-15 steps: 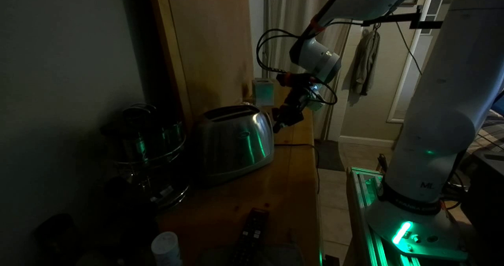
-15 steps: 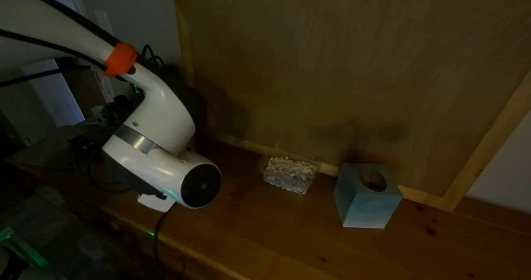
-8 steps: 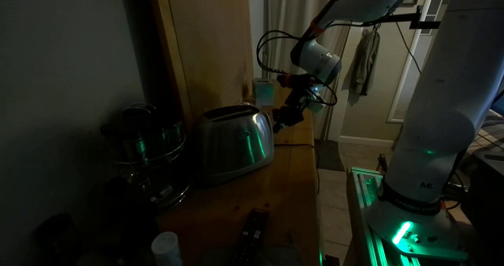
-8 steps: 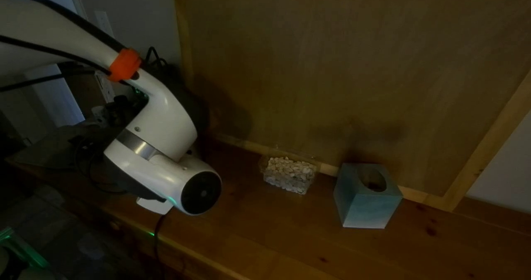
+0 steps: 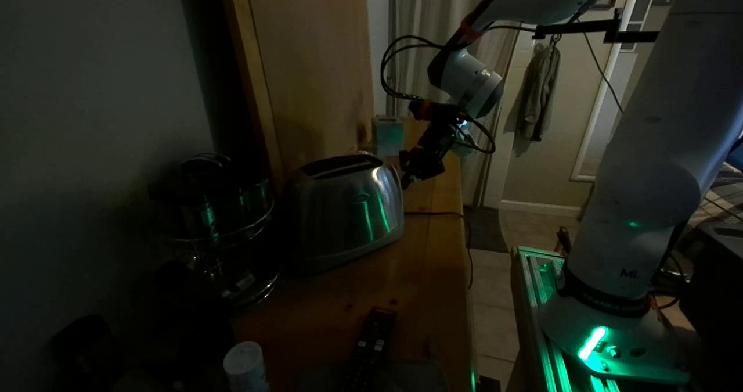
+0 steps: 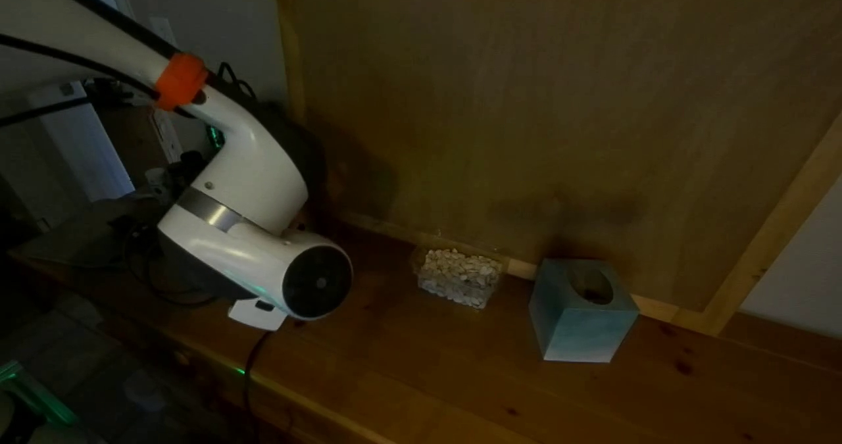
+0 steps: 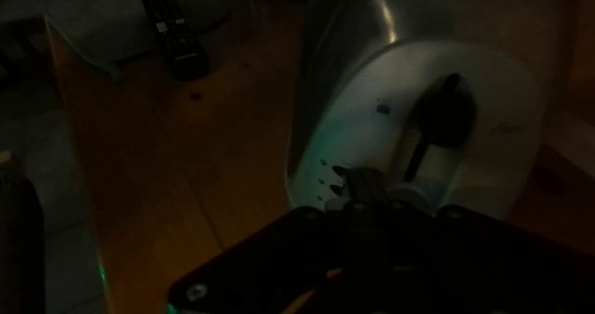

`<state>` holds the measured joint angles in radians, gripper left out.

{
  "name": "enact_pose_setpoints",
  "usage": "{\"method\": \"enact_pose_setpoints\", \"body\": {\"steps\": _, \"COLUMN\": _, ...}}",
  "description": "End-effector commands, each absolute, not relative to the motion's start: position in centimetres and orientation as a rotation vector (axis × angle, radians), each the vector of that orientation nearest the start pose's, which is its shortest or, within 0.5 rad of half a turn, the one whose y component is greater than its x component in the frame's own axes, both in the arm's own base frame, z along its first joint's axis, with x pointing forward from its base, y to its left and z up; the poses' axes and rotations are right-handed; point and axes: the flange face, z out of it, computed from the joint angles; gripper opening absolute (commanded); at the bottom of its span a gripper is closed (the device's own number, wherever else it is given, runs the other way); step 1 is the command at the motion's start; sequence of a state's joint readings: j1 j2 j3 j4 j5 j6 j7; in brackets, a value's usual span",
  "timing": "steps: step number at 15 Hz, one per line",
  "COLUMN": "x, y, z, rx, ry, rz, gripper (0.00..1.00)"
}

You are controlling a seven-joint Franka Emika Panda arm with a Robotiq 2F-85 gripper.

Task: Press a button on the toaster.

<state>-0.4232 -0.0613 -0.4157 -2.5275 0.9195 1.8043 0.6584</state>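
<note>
The shiny steel toaster [image 5: 342,215] stands on the wooden counter in an exterior view. The wrist view shows its end panel [image 7: 362,132], with a dark lever knob [image 7: 446,114] above a slot and a round dial [image 7: 411,195] below. Two small dark oval buttons [image 7: 338,170] sit at the panel's lower left, with a paler shape below them. My gripper [image 7: 365,177] is shut and empty, its fingertips over the panel just right of the buttons, partly covering them. Contact cannot be told. In an exterior view the gripper [image 5: 406,180] is beside the toaster's far end.
A remote [image 5: 371,345] and a white container [image 5: 244,366] lie nearer on the counter. A rack with dark vessels [image 5: 226,212] stands beside the toaster. A tissue box [image 6: 582,325] and a clear pebble-filled box [image 6: 458,277] stand by the wooden panel. A cord [image 5: 441,213] crosses the counter.
The arm dips slightly, then rises. My gripper is now a little higher beside the toaster's end than half a second ago. The toaster has not moved.
</note>
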Motion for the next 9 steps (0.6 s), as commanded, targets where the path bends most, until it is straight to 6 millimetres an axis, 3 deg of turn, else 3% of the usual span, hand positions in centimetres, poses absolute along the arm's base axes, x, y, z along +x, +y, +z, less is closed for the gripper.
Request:
{"method": "enact_pose_setpoints", "body": {"steps": 1, "x": 32.0, "y": -25.1, "z": 33.1, "rx": -1.334, "ry": 1.860, "rz": 0.489, "gripper": 0.00}}
{"method": "enact_pose_setpoints", "body": {"steps": 2, "x": 32.1, "y": -25.1, "z": 34.0, "rx": -1.388, "ry": 1.864, "rz": 0.455, "gripper": 0.00}}
{"method": "enact_pose_setpoints", "body": {"steps": 3, "x": 32.1, "y": -25.2, "z": 34.8, "rx": -1.435, "ry": 1.885, "rz": 0.417, "gripper": 0.22}}
{"method": "enact_pose_setpoints", "body": {"steps": 9, "x": 32.4, "y": -24.5, "z": 39.6, "rx": -1.744, "ry": 1.977, "rz": 0.154, "gripper": 0.60}}
